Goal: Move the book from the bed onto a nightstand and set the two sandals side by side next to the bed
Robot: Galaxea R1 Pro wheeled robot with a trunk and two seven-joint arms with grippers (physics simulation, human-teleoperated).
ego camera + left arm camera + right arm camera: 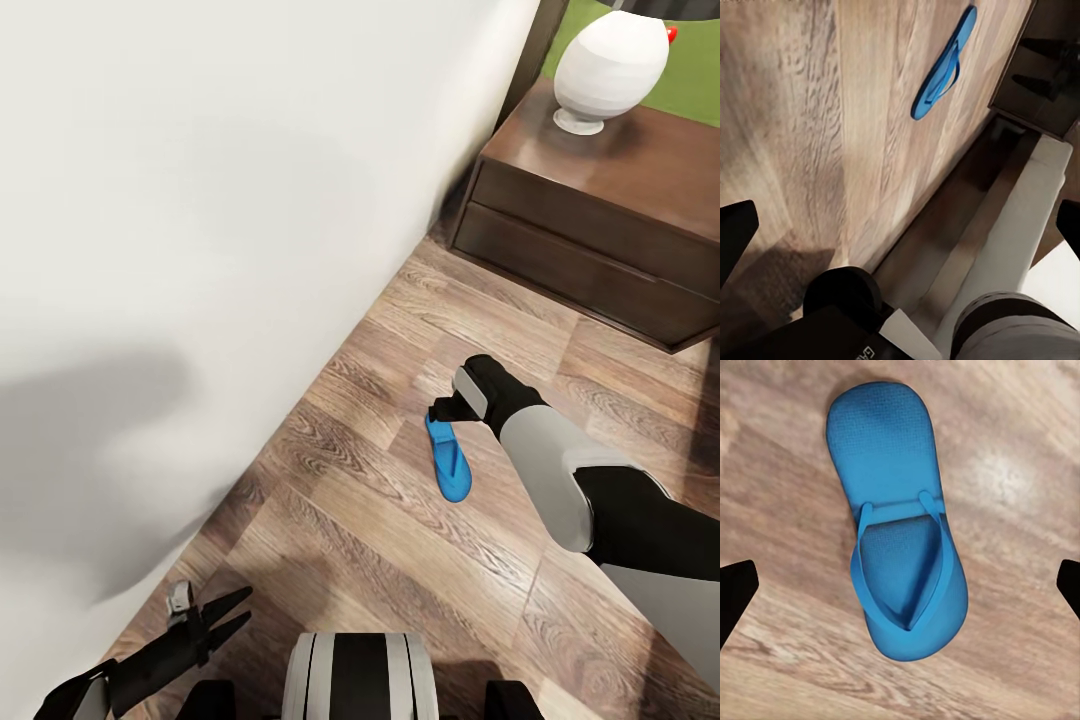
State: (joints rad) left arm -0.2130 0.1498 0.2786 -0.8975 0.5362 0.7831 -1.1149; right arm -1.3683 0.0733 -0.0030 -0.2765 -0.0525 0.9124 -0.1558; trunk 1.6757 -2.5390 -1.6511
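Jaws of both grippers stand wide apart, gripping nothing: right gripper (447, 408) low over the sandal's heel end, left gripper (232, 612) close by the white wall. Bed (180, 250): green cover, beyond the nightstand. Nightstand (600, 215) at its head, bearing a white lamp base (608, 65). Sandal (449, 464), one, blue, lies flat, straps up, near the wall.
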